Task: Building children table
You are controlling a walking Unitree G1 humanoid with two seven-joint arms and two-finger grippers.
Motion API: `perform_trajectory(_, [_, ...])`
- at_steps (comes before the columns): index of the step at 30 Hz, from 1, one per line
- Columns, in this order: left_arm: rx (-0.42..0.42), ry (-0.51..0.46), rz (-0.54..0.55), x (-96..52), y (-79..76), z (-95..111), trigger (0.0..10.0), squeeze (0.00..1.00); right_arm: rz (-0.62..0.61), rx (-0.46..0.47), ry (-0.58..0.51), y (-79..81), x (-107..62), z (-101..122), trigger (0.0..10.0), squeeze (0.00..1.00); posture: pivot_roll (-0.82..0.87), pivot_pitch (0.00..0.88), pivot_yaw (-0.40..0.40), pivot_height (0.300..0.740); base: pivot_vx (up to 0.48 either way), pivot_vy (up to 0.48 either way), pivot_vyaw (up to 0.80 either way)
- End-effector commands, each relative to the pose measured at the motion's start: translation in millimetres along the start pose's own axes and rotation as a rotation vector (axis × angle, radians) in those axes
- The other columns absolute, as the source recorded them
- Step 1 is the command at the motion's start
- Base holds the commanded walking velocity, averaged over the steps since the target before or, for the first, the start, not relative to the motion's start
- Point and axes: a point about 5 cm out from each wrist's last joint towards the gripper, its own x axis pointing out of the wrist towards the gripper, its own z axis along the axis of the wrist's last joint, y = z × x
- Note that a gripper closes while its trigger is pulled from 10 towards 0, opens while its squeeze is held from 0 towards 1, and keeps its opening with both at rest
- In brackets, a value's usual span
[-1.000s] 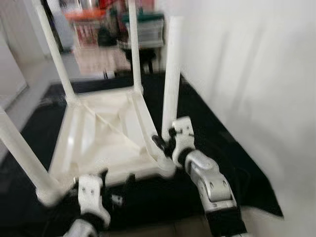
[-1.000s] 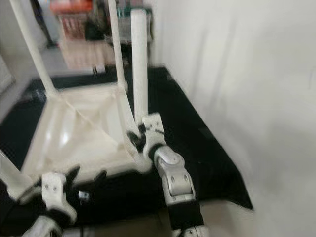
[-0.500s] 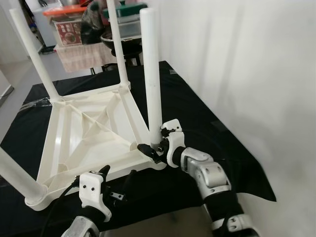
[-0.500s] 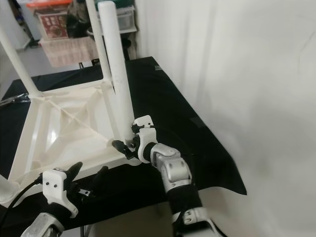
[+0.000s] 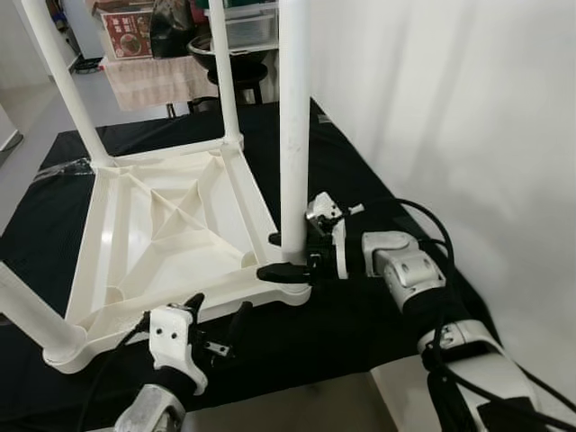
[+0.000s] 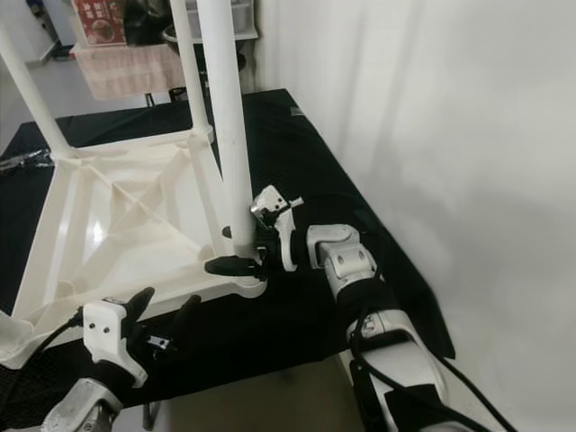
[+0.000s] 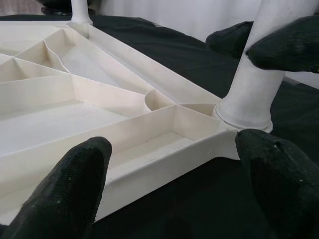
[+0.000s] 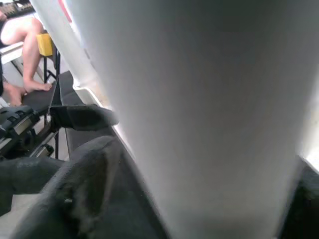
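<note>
Right now my right hand is clamped on the base of the near-right leg, which stands upright in the corner socket of the upturned table on the black surface. Left hand spread wide, just short of the table's near edge, holding nothing.

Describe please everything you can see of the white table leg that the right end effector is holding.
The white round plastic table leg is a smooth, plain tube standing upright in the near right corner socket of the upside-down white ribbed plastic tabletop, which lies on a black cloth. Its top runs out of frame. The right end effector grips it just above the socket, black fingers on either side. The left end effector, open, hovers before the tabletop's near edge.
</note>
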Motion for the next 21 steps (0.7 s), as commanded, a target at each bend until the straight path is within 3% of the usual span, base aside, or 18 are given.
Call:
perform_trajectory(1, [0.004, 0.016, 0.004, -0.7, -1.7, -5.5, 10.0, 0.0, 0.022, -0.034, -0.012, -2.8, 4.5, 13.5, 0.0, 0.0, 0.08, 0.0, -0.017, 0.74, 0.0, 0.0, 0.0])
perform_trajectory(7, [0.011, 0.013, 0.005, 0.2, -4.6, -6.7, 10.0, 0.0, -0.008, -0.013, -0.03, -11.9, -3.5, 14.7, 0.0, 0.0, 0.08, 0.0, -0.017, 0.74, 0.0, 0.0, 0.0])
perform_trajectory(12, [0.008, 0.009, 0.002, -0.2, -6.1, -6.3, 10.0, 0.0, -0.082, 0.046, -0.036, -10.9, -15.3, -15.2, 0.0, 0.0, 0.05, 0.0, -0.01, 0.74, 0.0, 0.0, 0.0])
perform_trajectory(15, [0.008, 0.009, 0.002, -0.5, -6.0, -6.1, 10.0, 0.0, -0.09, 0.057, -0.04, -9.9, -16.3, -19.1, 0.0, 0.0, 0.05, 0.0, -0.008, 0.74, 0.0, 0.0, 0.0])
perform_trajectory(16, [0.008, 0.008, 0.001, -1.2, -6.0, -5.8, 10.0, 0.0, -0.111, 0.073, -0.009, 0.0, -8.6, -36.6, 0.0, 0.0, 0.04, 0.0, -0.009, 0.74, 0.0, 0.0, 0.0])
perform_trajectory(17, [0.008, 0.008, 0.002, -2.0, -4.4, -5.0, 10.0, 0.0, -0.448, 0.208, 0.016, 6.1, 13.8, -57.9, 0.0, 0.0, 0.02, 0.0, 0.001, 0.74, 0.0, 0.0, 0.0])
perform_trajectory(19, [0.008, 0.008, 0.002, -3.0, -2.5, -4.1, 10.0, 0.0, -0.8, 0.328, 0.126, 38.8, 25.6, -89.4, 0.0, 0.0, 0.01, 0.0, 0.008, 0.74, 0.0, 0.0, 0.0])
perform_trajectory(20, [0.01, 0.012, -0.001, -2.6, -1.5, -4.6, 10.0, 0.0, -0.766, 0.241, 0.108, 42.6, 31.1, -77.6, 0.0, 0.0, 0.0, 0.0, 0.014, 0.74, 0.0, 0.0, 0.0])
perform_trajectory(21, [0.01, 0.012, -0.001, -2.6, -1.5, -4.6, 10.0, 0.0, -0.766, 0.241, 0.108, 42.6, 31.1, -77.6, 0.0, 0.0, 0.0, 0.0, 0.014, 0.74, 0.0, 0.0, 0.0])
